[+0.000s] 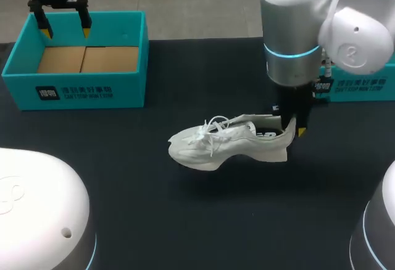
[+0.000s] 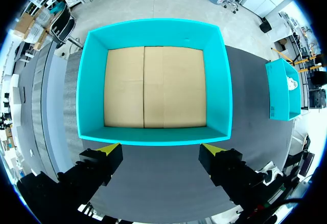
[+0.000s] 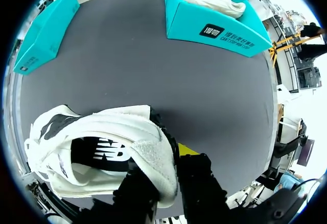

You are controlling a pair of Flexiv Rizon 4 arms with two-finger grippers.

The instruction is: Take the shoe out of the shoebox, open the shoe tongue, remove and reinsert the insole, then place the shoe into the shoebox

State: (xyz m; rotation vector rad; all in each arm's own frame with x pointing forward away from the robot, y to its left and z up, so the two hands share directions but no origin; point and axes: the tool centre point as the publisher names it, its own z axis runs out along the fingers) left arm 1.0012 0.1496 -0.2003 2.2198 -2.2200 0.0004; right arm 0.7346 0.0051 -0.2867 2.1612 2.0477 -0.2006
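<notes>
I am watching the right hand (image 1: 295,125) holding the heel of the white shoe (image 1: 228,142) near the middle of the dark tabletop (image 1: 185,220), well apart from the teal shoebox (image 1: 80,91) at the far left. From the head view the big arm joint is blocking most of that hand, and only one yellow tip is peeking out behind the heel. In the right wrist view the hand (image 3: 163,168) is pinching the padded heel collar of the shoe (image 3: 102,147) between its two dark fingers, with the second tip buried inside the shoe. The sole is hanging clear of the tabletop. The left hand (image 1: 64,26) is hanging over the shoebox's far wall, spread wide and holding nothing. In its own view the hand (image 2: 161,150) is showing both tips apart, just beside the shoebox (image 2: 153,134), whose brown cardboard floor is showing. A second teal box (image 1: 358,85) is sitting half hidden behind the right arm. Dark lettering is running across both box fronts, and a dark logo is marking the shoe's inner side.
</notes>
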